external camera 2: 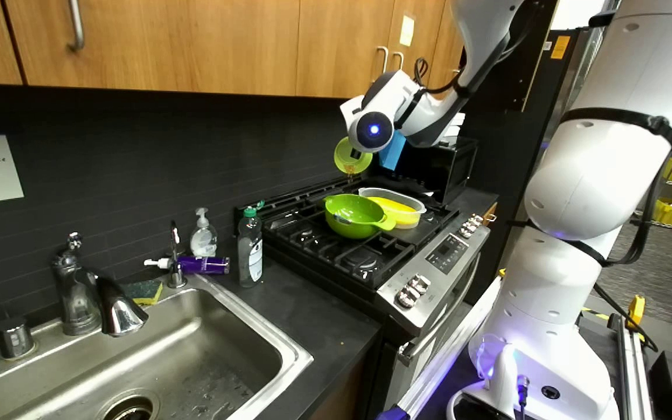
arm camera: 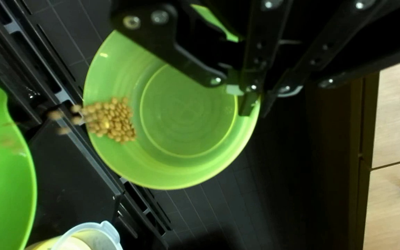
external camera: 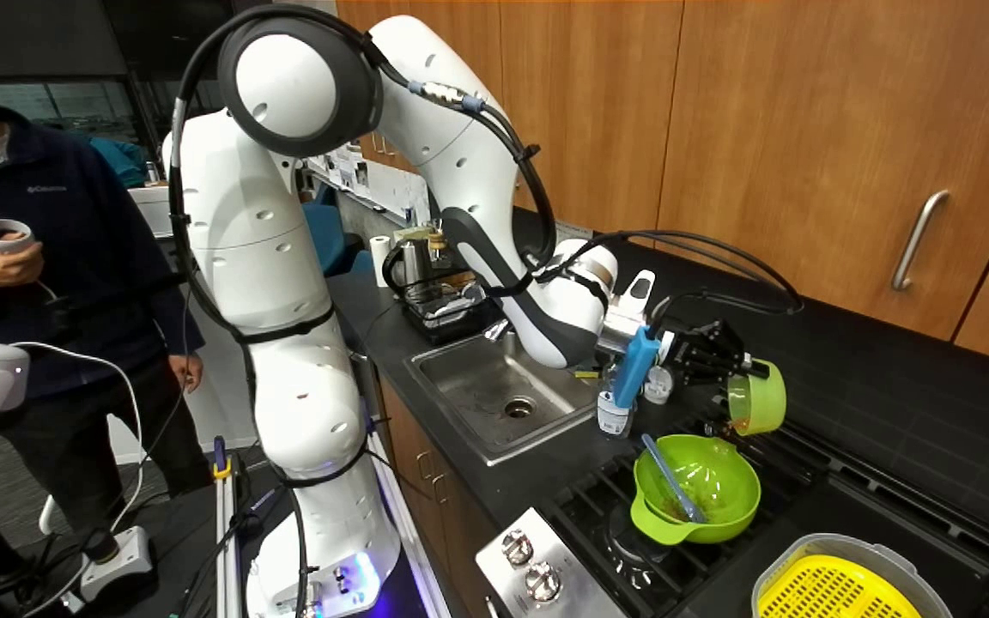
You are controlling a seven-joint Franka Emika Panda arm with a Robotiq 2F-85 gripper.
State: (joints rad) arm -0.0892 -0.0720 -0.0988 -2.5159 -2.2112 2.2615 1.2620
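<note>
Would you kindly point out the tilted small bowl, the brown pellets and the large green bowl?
Tilted small bowl [arm camera: 186, 119], in the wrist view, inside base.
Brown pellets [arm camera: 112, 120], in the wrist view, middle of the heap.
Large green bowl [external camera: 729, 486], in an exterior view, inner wall.

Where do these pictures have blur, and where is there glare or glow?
Wrist view: falling pieces smeared by motion, the heap in the held bowl fairly sharp; in an exterior view, white glints inside the larger green bowl; in both exterior views, violet glow on the robot base.
</note>
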